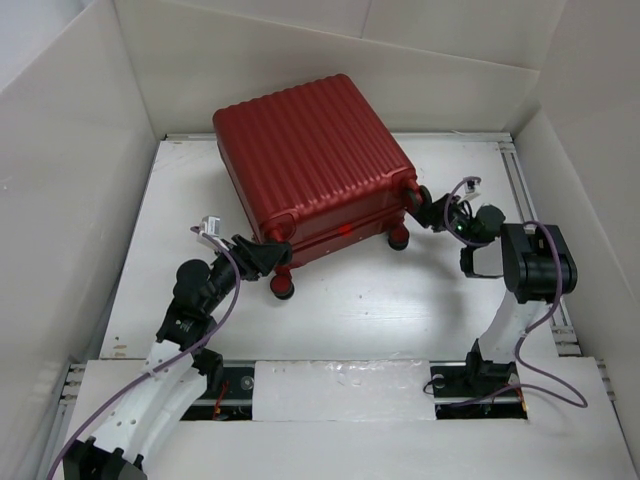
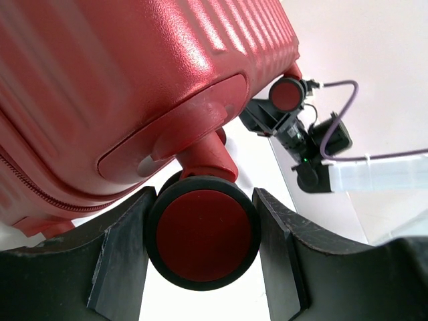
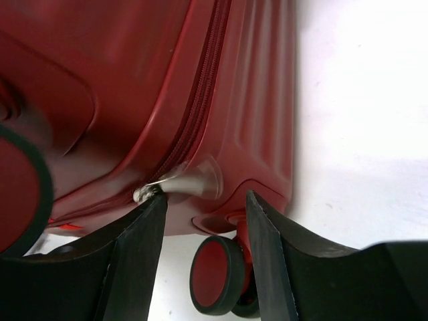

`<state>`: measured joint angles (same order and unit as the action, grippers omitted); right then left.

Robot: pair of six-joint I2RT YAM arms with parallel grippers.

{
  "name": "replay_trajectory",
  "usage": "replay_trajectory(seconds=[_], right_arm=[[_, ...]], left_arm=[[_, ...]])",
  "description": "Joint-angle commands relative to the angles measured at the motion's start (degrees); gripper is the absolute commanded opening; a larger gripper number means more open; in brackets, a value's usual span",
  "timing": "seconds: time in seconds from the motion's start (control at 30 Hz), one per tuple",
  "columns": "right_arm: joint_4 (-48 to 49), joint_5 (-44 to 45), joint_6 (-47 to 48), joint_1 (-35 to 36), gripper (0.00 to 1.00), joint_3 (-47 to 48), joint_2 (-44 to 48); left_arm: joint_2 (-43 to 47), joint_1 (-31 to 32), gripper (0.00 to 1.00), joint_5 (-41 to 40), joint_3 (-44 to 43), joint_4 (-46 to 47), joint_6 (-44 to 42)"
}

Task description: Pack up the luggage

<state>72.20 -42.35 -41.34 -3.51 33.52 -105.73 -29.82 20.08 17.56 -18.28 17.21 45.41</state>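
The luggage, a dark-red ribbed suitcase, lies flat and zipped shut on the white table, wheels toward me. My left gripper is at its near-left corner. In the left wrist view both fingers of my left gripper press on the black-rimmed red wheel. My right gripper is at the right corner. In the right wrist view my right gripper is open against the zipper seam. A blurred silver zipper pull lies by the left fingertip. Another wheel shows beyond.
White panel walls enclose the table on the left, back and right. The suitcase fills the back middle. A metal rail runs along the right edge. The arm bases and cables sit at the near edge.
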Motion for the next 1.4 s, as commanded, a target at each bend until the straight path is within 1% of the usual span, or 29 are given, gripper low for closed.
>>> replay_trajectory(seconds=[0.0, 0.1, 0.37, 0.47, 0.57, 0.63, 0.7, 0.8, 0.9, 1.1, 1.13, 1.2, 1.3, 1.37], right_arm=[[31.6, -4.9, -3.3, -0.1, 0.57, 5.6, -1.4], [31.6, -7.0, -3.3, 0.4, 0.57, 6.1, -2.0], [31.6, -12.0, -5.1, 1.0, 0.57, 8.7, 0.5], [31.6, -12.0, -5.2, 1.0, 0.57, 7.4, 1.3], [31.6, -11.4, -5.2, 1.0, 0.57, 3.9, 3.3], [31.6, -11.4, -5.2, -0.3, 0.57, 2.3, 4.7], [31.6, -9.2, -4.6, -0.3, 0.57, 0.1, 5.3], [31.6, -9.2, -4.6, -0.9, 0.57, 0.1, 5.3], [31.6, -9.2, -5.2, -0.9, 0.6, 0.1, 5.3], [31.6, -10.6, -8.7, -1.4, 0.6, 7.4, -0.3], [31.6, -12.5, -9.5, -1.4, 0.59, 9.5, -1.1], [31.6, -13.3, -10.0, -1.4, 0.57, 10.9, -2.5], [31.6, -14.6, -10.0, -0.1, 0.5, 12.4, -3.1], [31.6, -14.6, -10.6, 0.4, 0.5, 13.1, -3.7]], left_arm=[[0.9, 0.6, 0.0, 5.6, -4.2, 4.3, 0.6], [0.9, 0.6, 0.0, 5.1, -4.2, 4.3, 0.6], [0.4, 0.6, 0.0, 5.1, -4.2, 3.7, 0.0], [1.0, 0.6, 0.0, 4.6, -4.2, 3.7, 0.0], [1.0, 0.6, 0.0, 4.6, -4.2, 3.2, 0.0], [1.5, 0.6, 0.0, 4.6, -4.2, 3.2, -0.5], [1.5, 0.6, 0.0, 4.6, -4.2, 3.2, -0.5], [1.5, 0.6, 0.0, 4.6, -4.2, 3.2, -0.5], [1.5, 0.6, 0.0, 4.6, -4.2, 3.2, -0.5], [2.1, 0.6, 0.0, 4.6, -4.2, 2.7, -0.5], [2.1, 0.6, 0.0, 4.6, -4.2, 2.7, -0.5], [2.1, 0.6, 0.0, 4.6, -4.2, 2.7, -0.5], [1.5, 0.6, 0.0, 4.6, -3.7, 2.7, -0.5], [1.5, 0.6, 0.0, 4.6, -3.7, 3.2, -0.5]])
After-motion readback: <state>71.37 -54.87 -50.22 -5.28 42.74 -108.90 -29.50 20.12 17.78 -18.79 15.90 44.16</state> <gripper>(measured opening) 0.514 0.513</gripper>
